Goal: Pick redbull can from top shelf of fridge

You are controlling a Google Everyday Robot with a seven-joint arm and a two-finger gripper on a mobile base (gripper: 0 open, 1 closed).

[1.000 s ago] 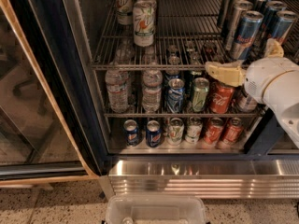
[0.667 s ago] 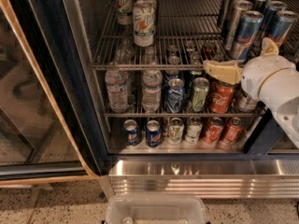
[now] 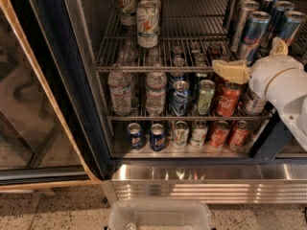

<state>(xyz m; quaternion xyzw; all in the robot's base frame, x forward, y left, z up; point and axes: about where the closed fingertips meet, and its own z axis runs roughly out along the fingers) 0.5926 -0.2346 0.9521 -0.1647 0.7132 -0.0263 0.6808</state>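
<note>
redbull can (image 3: 253, 32) stands at the front of its row on the top shelf (image 3: 144, 68), upper right of the frame, so the gripper (image 3: 247, 55), spread wide and empty just below it, should rise and straddle it squarely before closing, without nudging the neighbouring cans (image 3: 289, 28).

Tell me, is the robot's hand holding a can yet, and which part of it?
Nothing is held. The gripper is open at the right front of the top shelf, its fingers spread just below the front redbull can but not around it.
</note>
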